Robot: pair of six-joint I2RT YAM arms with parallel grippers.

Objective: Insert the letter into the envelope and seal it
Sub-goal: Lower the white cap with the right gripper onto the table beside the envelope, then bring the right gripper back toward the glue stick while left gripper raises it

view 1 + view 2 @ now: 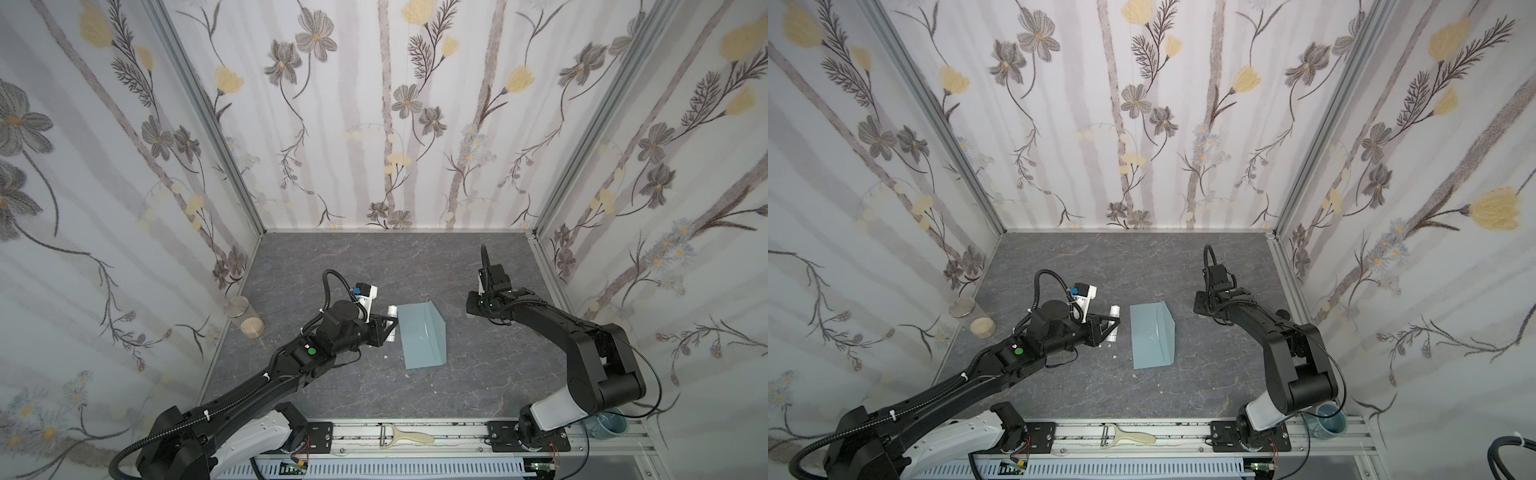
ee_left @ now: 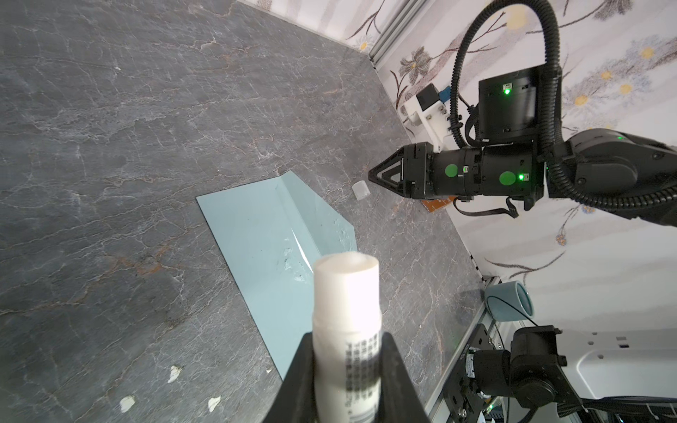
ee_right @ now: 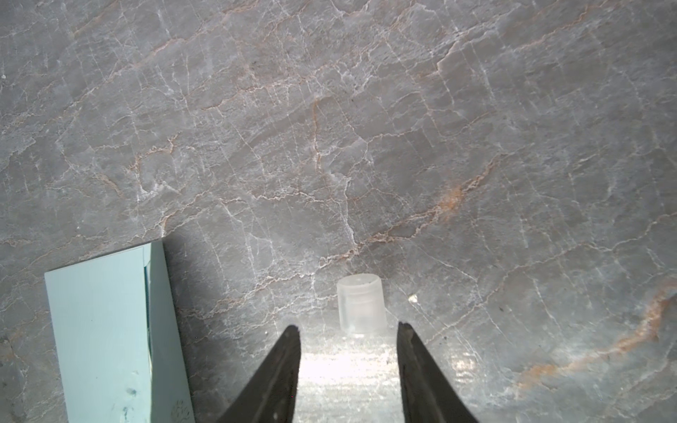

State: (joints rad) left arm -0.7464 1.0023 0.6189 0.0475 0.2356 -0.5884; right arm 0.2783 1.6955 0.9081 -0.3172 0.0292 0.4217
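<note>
Nearby: glue stick (image 2: 346, 293) in left hand (image 2: 346, 342); cap (image 3: 361, 309) before right hand (image 3: 348, 328).

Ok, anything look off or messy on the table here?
White scraps litter the table beside the envelope, whose face shows rough smeared patches. A clear cap stands loose in front of the open right gripper.

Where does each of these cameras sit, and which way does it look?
Both top views: overhead at the front, looking down; envelope, left gripper, right gripper show.
Left wrist: on left arm, facing envelope; left gripper clamps glue stick.
Right wrist: on right arm, facing table, cap; right gripper open.
Shared: both wrist views show envelope, cap.
</note>
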